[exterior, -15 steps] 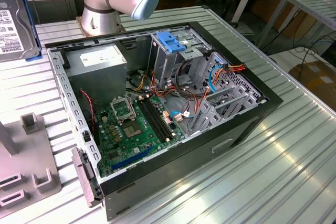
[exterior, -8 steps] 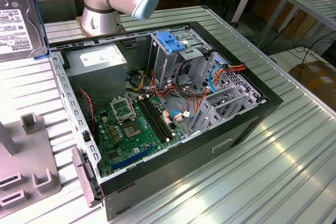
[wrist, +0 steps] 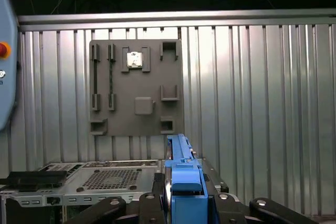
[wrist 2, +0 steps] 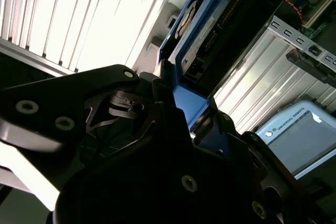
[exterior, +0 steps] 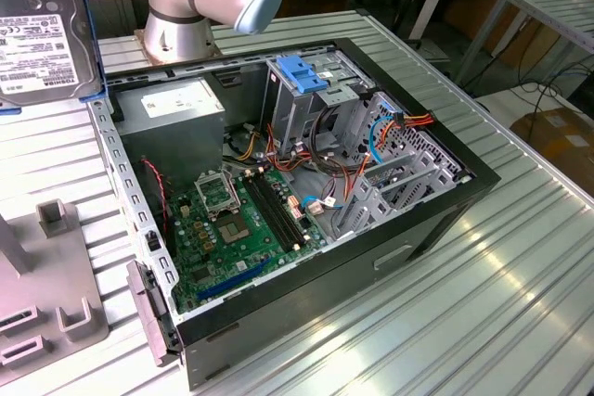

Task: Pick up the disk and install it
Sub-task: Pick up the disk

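Tool (wrist 2: pixel 177 109) clamping disk (exterior: pixel 42 34), upright, beside case (exterior: pixel 422 229)

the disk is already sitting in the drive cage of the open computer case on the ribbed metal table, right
No, it is not in the cage. In the exterior view the disk is up at that view's left, outside the open computer case on the ribbed metal table and apart from the drive cage.

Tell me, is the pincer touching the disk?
Touching. In the first wrist view the blue rail of the disk sits clamped inside the pincer, with no gap on either side.
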`<state>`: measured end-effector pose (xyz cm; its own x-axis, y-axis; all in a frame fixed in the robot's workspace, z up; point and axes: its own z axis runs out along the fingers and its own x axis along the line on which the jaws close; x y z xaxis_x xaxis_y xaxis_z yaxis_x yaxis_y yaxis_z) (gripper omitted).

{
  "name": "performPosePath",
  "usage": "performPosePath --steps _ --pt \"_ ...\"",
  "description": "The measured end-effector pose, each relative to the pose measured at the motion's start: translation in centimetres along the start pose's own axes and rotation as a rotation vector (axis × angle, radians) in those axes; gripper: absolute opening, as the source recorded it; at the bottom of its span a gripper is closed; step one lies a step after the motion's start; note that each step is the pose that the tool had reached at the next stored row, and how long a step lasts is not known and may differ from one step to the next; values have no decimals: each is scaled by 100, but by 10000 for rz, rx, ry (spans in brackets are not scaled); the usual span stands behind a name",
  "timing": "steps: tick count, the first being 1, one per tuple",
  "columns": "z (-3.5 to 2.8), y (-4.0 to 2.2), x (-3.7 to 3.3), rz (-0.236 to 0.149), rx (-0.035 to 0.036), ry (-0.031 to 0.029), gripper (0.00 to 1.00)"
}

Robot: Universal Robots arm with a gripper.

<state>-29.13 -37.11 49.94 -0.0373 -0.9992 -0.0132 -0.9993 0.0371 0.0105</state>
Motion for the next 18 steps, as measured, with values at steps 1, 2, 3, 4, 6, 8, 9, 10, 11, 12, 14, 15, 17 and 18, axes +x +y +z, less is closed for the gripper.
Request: performPosePath --steps 1,2,3,4,6,8,9,10,11,12,14,15,17,18 --pt "0 -22 -1 0 0 0 37" --pt "0 -38 -1 0 0 0 37" --pt "-1 -59 -2 0 0 0 37" --pt "0 -75 -3 0 1 0 37" --pt "-1 -116 -4 0 0 0 37" --pt "-2 -177 -7 -1 0 0 37" --pt "-2 -199 -7 0 0 0 37" --pt "-2 -213 -8 0 0 0 37" --pt "-2 -233 -9 0 0 0 37" --pt "-2 -247 -9 0 0 0 37" --pt "-2 -280 -9 0 1 -1 37" --pt "-3 -295 -3 0 0 1 37" --pt "-3 -314 11 -1 0 0 37" --pt "-4 -324 21 -1 1 0 37"
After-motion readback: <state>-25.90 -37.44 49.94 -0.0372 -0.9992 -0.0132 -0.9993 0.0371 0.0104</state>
